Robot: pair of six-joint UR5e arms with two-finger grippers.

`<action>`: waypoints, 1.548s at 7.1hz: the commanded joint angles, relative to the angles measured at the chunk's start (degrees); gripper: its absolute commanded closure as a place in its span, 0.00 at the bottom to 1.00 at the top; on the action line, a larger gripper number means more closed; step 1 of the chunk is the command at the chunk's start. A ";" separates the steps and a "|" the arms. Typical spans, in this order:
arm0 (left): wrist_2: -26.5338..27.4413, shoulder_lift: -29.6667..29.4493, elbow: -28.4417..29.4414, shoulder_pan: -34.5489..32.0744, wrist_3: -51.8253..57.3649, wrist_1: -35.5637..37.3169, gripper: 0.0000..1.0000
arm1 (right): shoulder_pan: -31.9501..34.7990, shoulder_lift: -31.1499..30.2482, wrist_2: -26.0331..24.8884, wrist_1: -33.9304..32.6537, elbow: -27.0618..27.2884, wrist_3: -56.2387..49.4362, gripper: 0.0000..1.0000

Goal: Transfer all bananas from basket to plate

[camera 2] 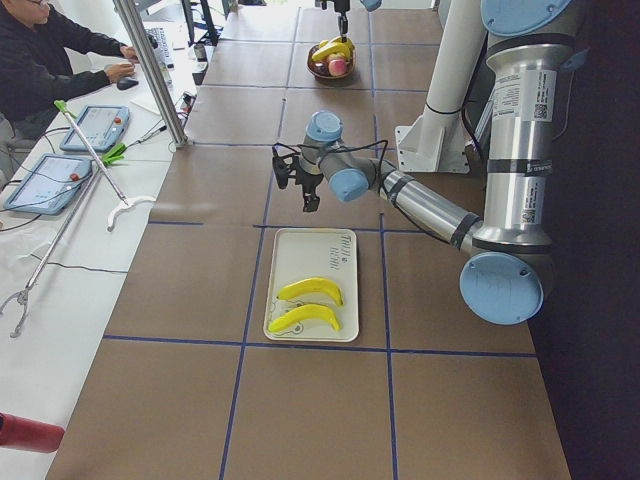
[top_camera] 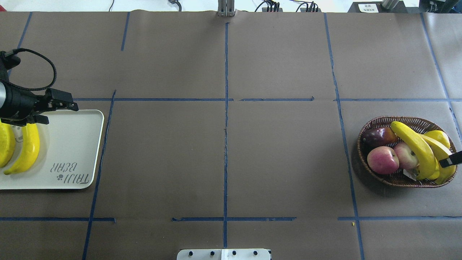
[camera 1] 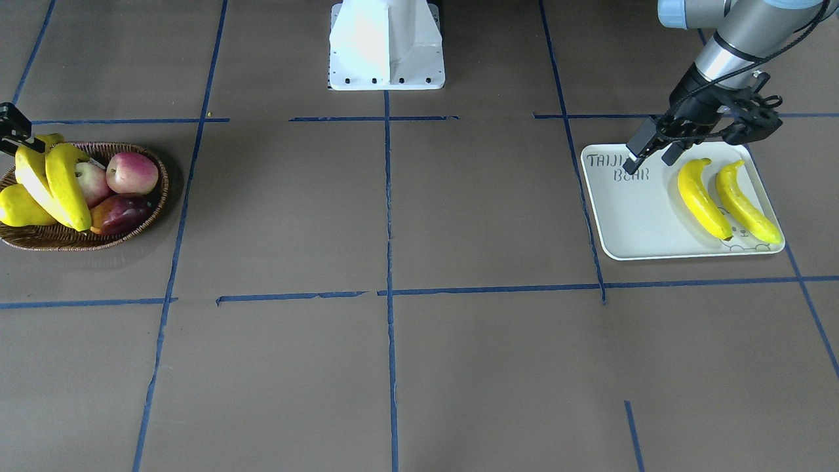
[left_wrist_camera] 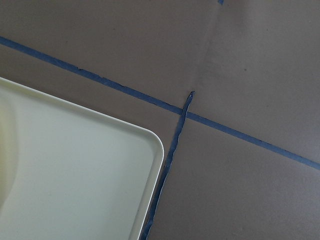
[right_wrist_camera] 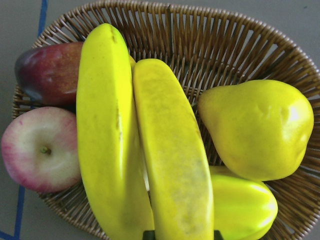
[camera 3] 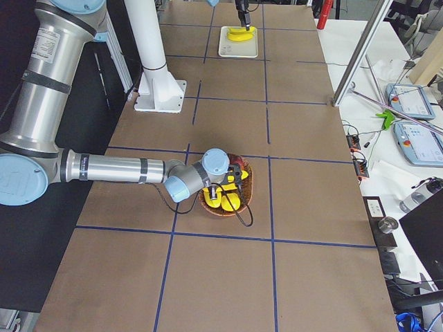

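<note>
Seen from across the table (camera 1: pixel 419 367), facing the robot: plate (camera 1: pixel 632 219) at 3 o'clock, basket (camera 1: pixel 162 190) at 9 o'clock, well apart.

On the plate: two of the bananas (camera 1: pixel 702 198), side by side in its 3 o'clock half, close but apart, stem ends toward 12 o'clock, far ends toward 5 o'clock beside the small bear drawing. Bare cream surface across the 9 o'clock half, under the lettering.

Left gripper (camera 1: pixel 650 162): above the plate's 11 o'clock corner, over the printed words. Fingers spread wide and empty, clear of both fruits.

In the basket: the other two bananas, laid over the rest of the fruit. From the right wrist camera, side by side from 12 to 6 o'clock through the middle. Pear (right_wrist_camera: pixel 255 127) at 3 o'clock, a second yellow fruit (right_wrist_camera: pixel 242 207) at 5 o'clock, apple (right_wrist_camera: pixel 40 150) at 9 o'clock, dark red fruit (right_wrist_camera: pixel 47 70) at 10 o'clock. A second apple visible only in the table views.

Right gripper (right_wrist_camera: pixel 182 234): low over the basket, one dark fingertip on either side of the banana nearer the pear, at that view's 6 o'clock edge. Gripping or only straddling: cannot tell.
</note>
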 commanded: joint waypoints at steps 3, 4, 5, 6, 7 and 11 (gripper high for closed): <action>-0.16 -0.41 0.17 0.03 0.00 0.00 0.01 | 10.75 -0.38 -0.15 0.89 3.73 -0.22 1.00; -0.16 -0.41 0.00 0.03 0.00 0.00 0.01 | 13.04 0.32 -0.06 0.81 5.05 -0.13 1.00; -0.16 -0.50 -0.09 0.03 0.00 -0.09 0.01 | 13.76 1.80 -0.15 0.46 6.89 0.48 1.00; -0.25 -0.93 -0.18 0.12 0.00 -0.09 0.01 | 14.29 6.08 0.20 0.28 8.13 6.75 1.00; -0.25 -3.29 0.08 0.12 -0.09 0.17 0.01 | 13.95 15.26 2.90 0.02 7.53 18.73 1.00; -0.34 -16.45 0.26 4.50 -21.47 -0.44 0.01 | -11.75 35.90 -14.78 0.27 7.69 49.41 0.99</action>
